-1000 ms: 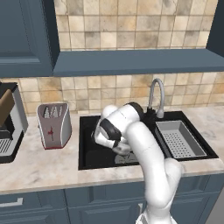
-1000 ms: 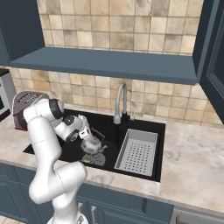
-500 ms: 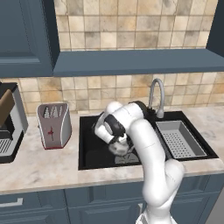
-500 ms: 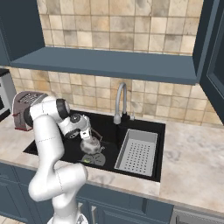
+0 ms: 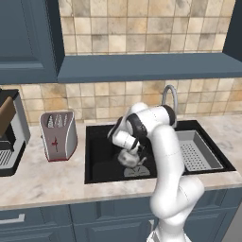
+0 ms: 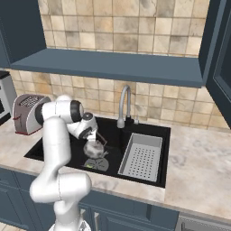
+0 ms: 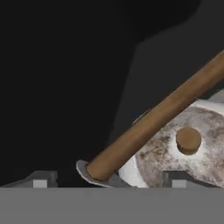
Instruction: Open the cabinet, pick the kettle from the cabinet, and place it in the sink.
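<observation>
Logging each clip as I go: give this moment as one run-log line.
phase: grasping | kettle: low in sink, left of drain tray | gripper: at brown handle, grip unclear | toaster: on counter

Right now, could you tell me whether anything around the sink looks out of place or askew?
Yes: the kettle sits tipped to one side low inside the sink, under the gripper, but the toaster stands upright on the counter.

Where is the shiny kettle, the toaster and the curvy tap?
kettle (image 6: 94, 149), right base view, its round silver body.
toaster (image 5: 58, 135), left base view, its front side.
tap (image 6: 125, 97), right base view, its curved neck.
</observation>
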